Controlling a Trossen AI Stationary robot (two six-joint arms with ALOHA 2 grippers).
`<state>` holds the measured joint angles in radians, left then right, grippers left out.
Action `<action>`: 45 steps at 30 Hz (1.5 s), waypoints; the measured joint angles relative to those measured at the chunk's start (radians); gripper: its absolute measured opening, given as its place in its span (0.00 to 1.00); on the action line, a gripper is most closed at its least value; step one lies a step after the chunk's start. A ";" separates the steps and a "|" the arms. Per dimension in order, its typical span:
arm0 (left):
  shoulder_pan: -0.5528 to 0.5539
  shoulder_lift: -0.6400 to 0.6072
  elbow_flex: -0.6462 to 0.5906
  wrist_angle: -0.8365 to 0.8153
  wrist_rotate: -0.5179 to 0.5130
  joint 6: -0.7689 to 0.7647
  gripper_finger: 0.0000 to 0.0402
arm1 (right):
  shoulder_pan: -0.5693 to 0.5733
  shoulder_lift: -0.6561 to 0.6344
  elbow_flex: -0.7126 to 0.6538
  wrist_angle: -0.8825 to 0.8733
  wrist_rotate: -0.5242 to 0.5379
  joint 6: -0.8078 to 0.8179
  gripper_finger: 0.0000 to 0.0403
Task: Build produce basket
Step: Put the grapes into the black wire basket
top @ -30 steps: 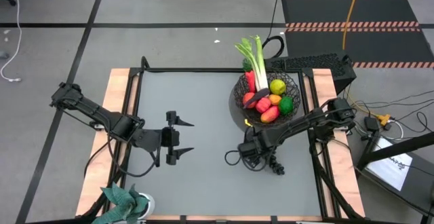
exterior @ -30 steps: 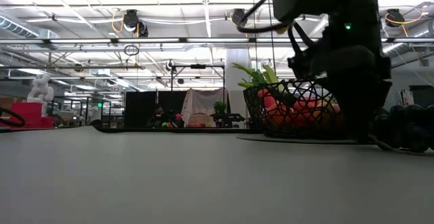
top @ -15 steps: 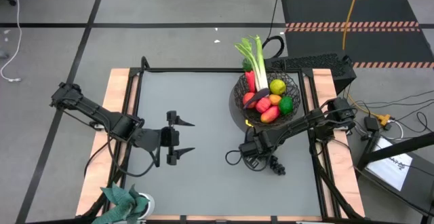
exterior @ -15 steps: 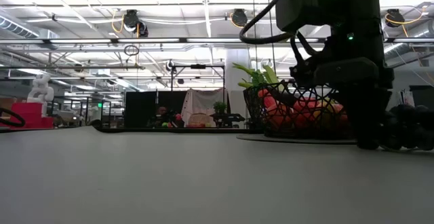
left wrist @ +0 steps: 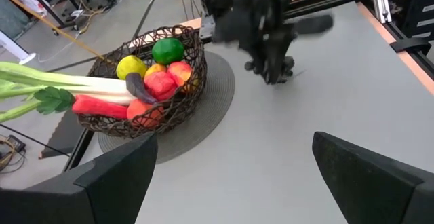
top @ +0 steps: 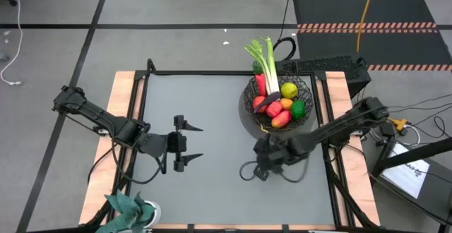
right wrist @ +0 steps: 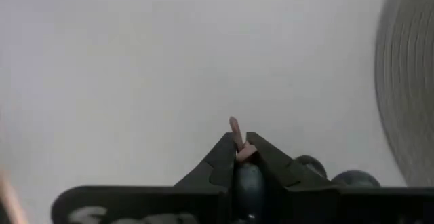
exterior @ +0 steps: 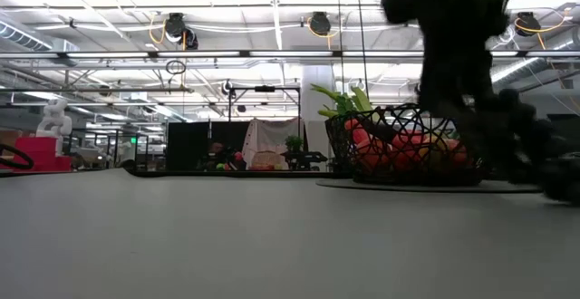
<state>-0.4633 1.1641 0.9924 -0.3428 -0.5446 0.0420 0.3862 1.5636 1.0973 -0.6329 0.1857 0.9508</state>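
The right gripper (right wrist: 239, 157) pinches the dark grape bunch (right wrist: 249, 180) by its stem, seemingly to carry it to the round black wire-mesh basket (top: 280, 103).

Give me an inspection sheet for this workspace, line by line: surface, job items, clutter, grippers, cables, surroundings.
Surface: grey table with wooden side rails; a round grey mat lies under the basket.
Job's things: black wire basket holds a leek, a yellow fruit, a green fruit and red and orange pieces. Dark grapes are at the right gripper, outside the basket.
Clutter: teal leafy plant at the table's near left corner.
Grippers: left gripper open, over the table's middle, holding nothing. Right gripper shut on the grapes' pinkish stem, near the mat.
Cables: loops along both arms; loose leads on the floor.
Surroundings: striped floor mat, open workshop hall behind.
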 joint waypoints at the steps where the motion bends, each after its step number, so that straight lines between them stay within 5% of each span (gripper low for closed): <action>1: 0.000 0.000 0.000 0.000 0.000 0.001 0.97 | 0.020 -0.025 0.000 0.016 0.042 -0.006 0.05; 8: 0.000 0.000 0.000 0.004 0.000 -0.020 0.97 | 0.181 -0.173 0.000 0.165 0.396 -0.136 0.05; 14: 0.000 0.000 0.000 0.004 0.000 -0.078 0.97 | 0.299 -0.217 0.000 0.383 0.646 -0.420 0.05; 22: -0.001 0.000 0.000 0.004 0.000 -0.154 0.97 | 0.383 -0.205 0.001 0.601 0.596 -1.031 0.05; 45: -0.056 0.000 0.000 0.003 0.000 -0.235 0.97 | 0.510 -0.206 0.001 0.771 0.601 -1.800 0.04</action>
<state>-0.5194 1.1645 0.9924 -0.3398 -0.5446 -0.1932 0.8965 1.3579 1.0985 0.1383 0.7865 -0.8493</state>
